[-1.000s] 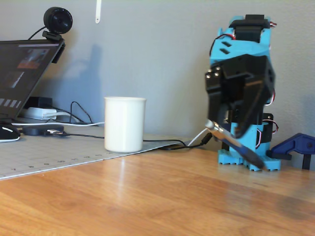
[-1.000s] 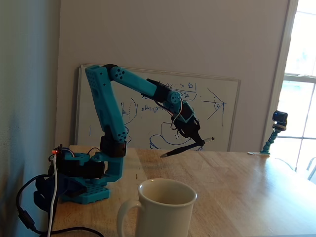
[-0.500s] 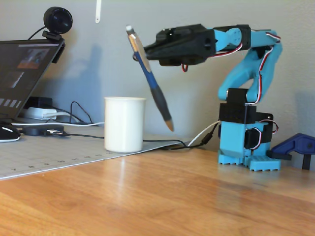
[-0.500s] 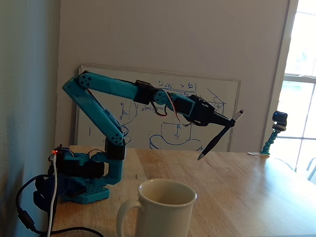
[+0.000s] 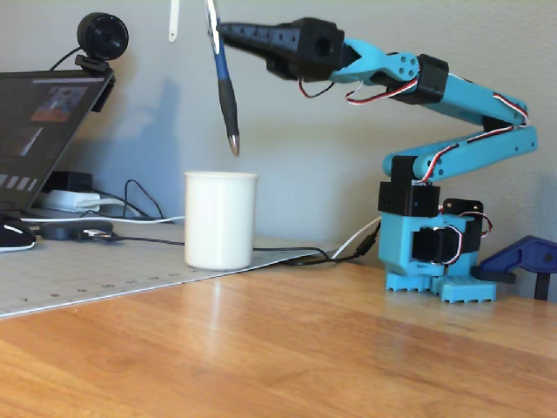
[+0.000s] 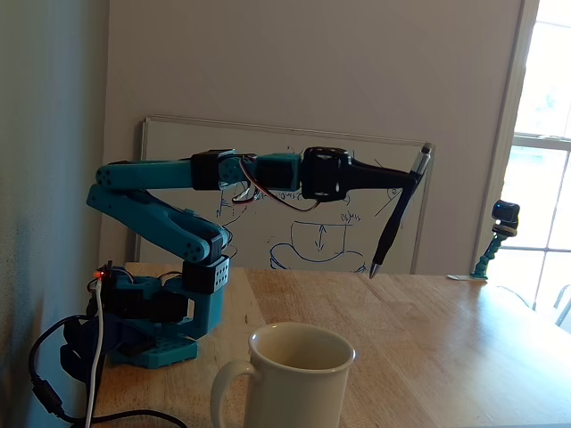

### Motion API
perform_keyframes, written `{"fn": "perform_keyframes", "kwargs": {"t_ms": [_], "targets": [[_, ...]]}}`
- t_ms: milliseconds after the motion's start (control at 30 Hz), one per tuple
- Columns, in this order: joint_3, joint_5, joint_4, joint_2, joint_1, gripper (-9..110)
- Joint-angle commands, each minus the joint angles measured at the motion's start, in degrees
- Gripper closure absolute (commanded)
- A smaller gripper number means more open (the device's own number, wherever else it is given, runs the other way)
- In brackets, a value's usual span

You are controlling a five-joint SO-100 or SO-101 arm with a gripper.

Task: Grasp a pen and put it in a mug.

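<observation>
A blue and black pen (image 5: 224, 78) hangs nearly upright, tip down, in my gripper (image 5: 219, 32), which is shut on its upper part. In one fixed view its tip sits a little above the rim of the white mug (image 5: 220, 219), over its right half. From the other side the pen (image 6: 396, 214) hangs in the gripper (image 6: 409, 183) well beyond the mug (image 6: 299, 383), which stands in the foreground with its handle at the left. The arm is stretched out almost level from its turquoise base (image 5: 431, 252).
A laptop (image 5: 39, 131) with a webcam on top, a mouse and cables lie left of the mug on a grey cutting mat (image 5: 87, 274). A blue clamp (image 5: 522, 261) sits right of the base. A whiteboard (image 6: 285, 205) leans on the wall behind the arm.
The arm has stretched out farther and carried the pen up and toward the mug. The pen has swung from a slant to nearly upright, its tip now above the mug's rim.
</observation>
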Motion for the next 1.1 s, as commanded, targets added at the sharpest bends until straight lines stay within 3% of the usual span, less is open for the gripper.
{"fn": "perform_keyframes", "kwargs": {"t_ms": [0, 500, 1067], "targets": [[-0.97, -2.29, -2.2, 5.62, 4.66, 100], [1.14, -2.46, -1.58, 7.82, 28.56, 100], [18.72, -2.46, -2.29, 8.7, 33.13, 100]]}}
